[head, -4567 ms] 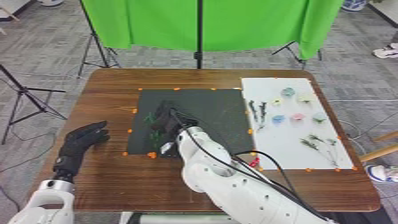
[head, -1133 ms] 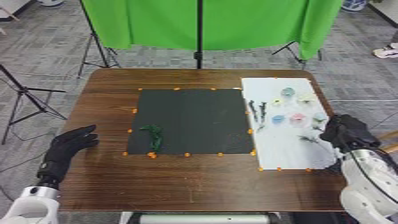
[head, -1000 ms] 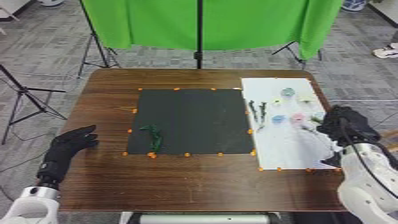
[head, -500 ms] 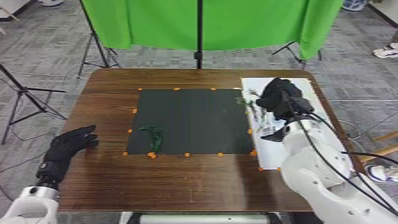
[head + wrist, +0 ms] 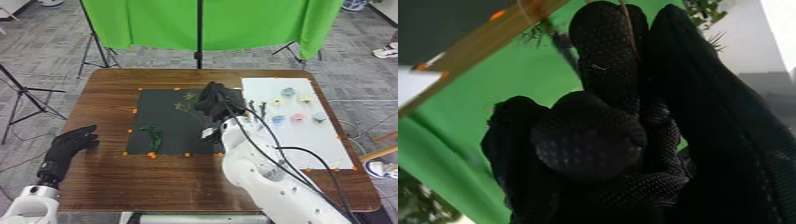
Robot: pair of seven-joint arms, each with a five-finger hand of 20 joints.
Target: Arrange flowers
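Observation:
My right hand [image 5: 211,104] is over the right part of the black sheet [image 5: 182,145], its fingers pinching a thin leafy sprig [image 5: 185,107] whose leaves point away to the left. In the right wrist view, thin stems cross the fingertips of the right hand [image 5: 607,55], with feathery leaves [image 5: 704,11] beyond them. Dark green stems [image 5: 155,139] lie on the sheet's lower left. On the white sheet [image 5: 306,145] are blue [image 5: 278,119], pink [image 5: 298,117] and yellow [image 5: 306,99] flower heads and dark stems [image 5: 263,109]. My left hand [image 5: 67,146] is open at the table's left side.
Both sheets are fixed with orange marks on the brown table [image 5: 178,185]. A green cloth [image 5: 151,25] hangs behind the table, with a black stand [image 5: 199,55] in front of it. Thin tripods stand on the floor at the left.
From the white sheet's right edge, the right hand has swung left across it to the black sheet, bringing the leafy sprig. The left hand has stayed still over the last second.

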